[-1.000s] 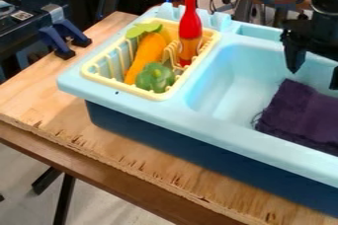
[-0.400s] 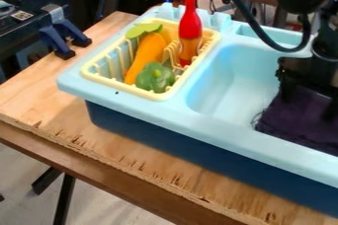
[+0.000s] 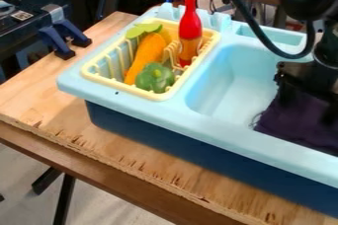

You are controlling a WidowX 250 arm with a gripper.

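Observation:
At the right, low in the sink basin, my gripper [image 3: 308, 106] is over the dark purple cloth [image 3: 294, 124]. Its two dark fingers stand apart, one at the cloth's upper left and one further right, with cloth visible between them. The fingertips blend into the cloth, so contact is hard to tell. The cloth lies bunched on the basin floor, partly hidden by the gripper.
The light blue sink [image 3: 224, 122] has a yellow rack [image 3: 97, 77] on its left, holding a red bottle [image 3: 190, 25], an orange carrot [image 3: 147, 54] and a green pepper [image 3: 155, 77]. A black cable loops above the basin.
Over the last second my gripper has come down onto the cloth area, and the arm has swung in from the top right. Most recently the cloth's left edge has shifted slightly.

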